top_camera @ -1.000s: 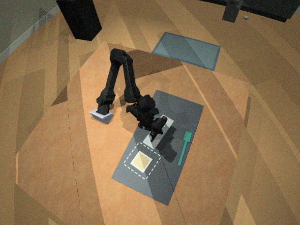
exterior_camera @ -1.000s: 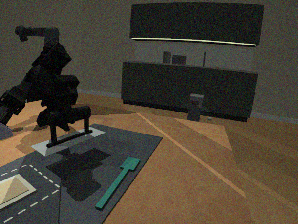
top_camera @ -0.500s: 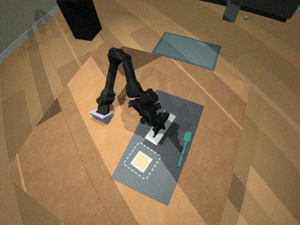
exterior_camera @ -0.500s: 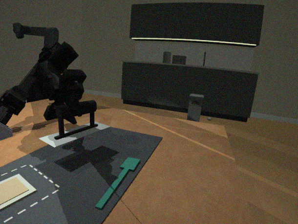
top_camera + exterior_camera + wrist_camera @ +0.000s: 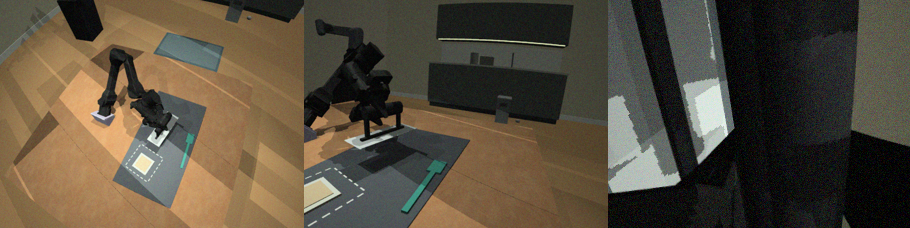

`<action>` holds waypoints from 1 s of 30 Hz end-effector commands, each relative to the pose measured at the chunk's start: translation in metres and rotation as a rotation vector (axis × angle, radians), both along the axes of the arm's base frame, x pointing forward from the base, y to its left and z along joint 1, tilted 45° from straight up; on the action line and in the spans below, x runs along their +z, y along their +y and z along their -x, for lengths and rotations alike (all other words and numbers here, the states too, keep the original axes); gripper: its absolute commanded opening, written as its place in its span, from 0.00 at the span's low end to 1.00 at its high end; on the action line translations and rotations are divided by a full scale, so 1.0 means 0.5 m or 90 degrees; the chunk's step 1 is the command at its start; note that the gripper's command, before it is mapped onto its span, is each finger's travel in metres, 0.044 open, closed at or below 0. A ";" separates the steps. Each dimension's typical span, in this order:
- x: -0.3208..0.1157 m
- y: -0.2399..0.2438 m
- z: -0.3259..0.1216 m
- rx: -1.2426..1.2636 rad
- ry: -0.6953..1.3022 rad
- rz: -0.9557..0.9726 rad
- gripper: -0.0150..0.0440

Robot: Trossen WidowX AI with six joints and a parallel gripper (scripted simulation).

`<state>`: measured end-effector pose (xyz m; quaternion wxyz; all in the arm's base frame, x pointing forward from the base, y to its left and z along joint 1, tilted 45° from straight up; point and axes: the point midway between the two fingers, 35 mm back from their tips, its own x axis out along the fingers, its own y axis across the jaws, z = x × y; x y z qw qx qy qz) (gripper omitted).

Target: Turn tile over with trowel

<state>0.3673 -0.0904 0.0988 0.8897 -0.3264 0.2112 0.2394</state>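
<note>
The small trowel (image 5: 155, 141) (image 5: 357, 144) (image 5: 710, 107) has a flat pale blade and a black handle on two posts. My gripper (image 5: 163, 124) (image 5: 380, 112) is shut on its handle and holds it over the mat (image 5: 165, 191) (image 5: 379, 196), blade level; the gap beneath is hard to judge. The tile (image 5: 143, 163) (image 5: 316, 192) lies flat, tan square with a white border up, inside the dashed outline (image 5: 162, 158) (image 5: 326, 215), beside the trowel and apart from it. Its underside is hidden. The wrist view shows mostly blade and dark handle; no tile.
A green flat-headed tool (image 5: 185, 155) (image 5: 418, 192) lies along the mat's right edge. The arm's pale base (image 5: 103, 118) stands left of the mat. A bluish glass-like panel (image 5: 190, 51) lies behind, and a dark cabinet (image 5: 493, 92) stands in the background.
</note>
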 end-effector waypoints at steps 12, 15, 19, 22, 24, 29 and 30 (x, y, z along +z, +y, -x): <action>0.002 -0.004 -0.001 -0.006 0.000 0.001 0.25; 0.002 -0.004 -0.001 -0.006 0.000 0.001 0.25; 0.000 0.000 0.000 0.000 0.000 0.000 0.25; 0.000 0.001 0.000 0.001 0.000 0.000 0.25; 0.002 0.005 -0.001 0.000 0.002 0.000 0.25; 0.017 0.037 -0.008 -0.005 0.017 -0.001 0.25; 0.020 0.043 -0.009 -0.006 0.020 -0.001 0.25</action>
